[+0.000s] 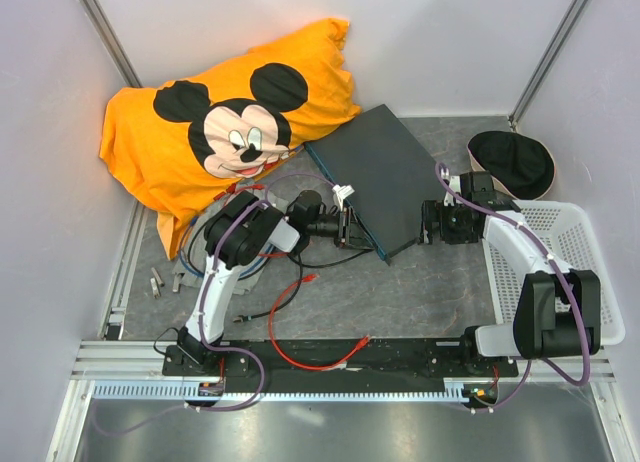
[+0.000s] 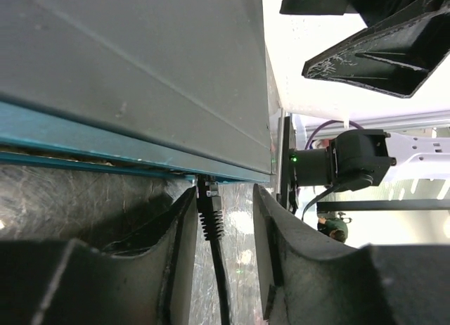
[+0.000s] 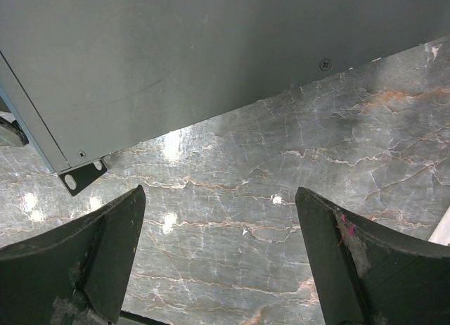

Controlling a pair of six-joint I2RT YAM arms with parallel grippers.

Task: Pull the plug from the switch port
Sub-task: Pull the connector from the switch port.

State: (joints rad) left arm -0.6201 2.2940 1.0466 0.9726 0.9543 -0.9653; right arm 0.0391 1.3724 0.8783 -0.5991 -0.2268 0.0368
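between the fingers [image 2: 176, 255] of the left gripper [image 2: 223, 233], which stand apart, sits the plug [image 2: 209, 214]. it lies close by one finger, with a clear gap to the other, and neither finger clamps it. just ahead of the fingertips the plug is seated in the teal face [image 2: 84, 131] of the switch [image 2: 140, 65]. its black cable [image 2: 222, 290] runs back between the fingers toward the wrist.

the switch lies flat on the marbled table [image 3: 281, 198], between the two grippers. the left gripper is at its socket side and the right gripper [image 3: 219, 247] at the adjoining near side. the right gripper's fingers are wide apart over the table. the switch's edge lies just ahead of their tips, apart from them.

beyond the switch, on the side away from both arms, rests an orange pillow [image 1: 230, 112] with a mickey mouse print, near the switch's far corner. behind the left gripper, toward the arm bases, a red cable [image 1: 300, 352] loops across the table. outward of the right arm stands a white basket [image 1: 585, 252], and a black cap [image 1: 515, 162] lies at the basket's far end, past the right gripper.
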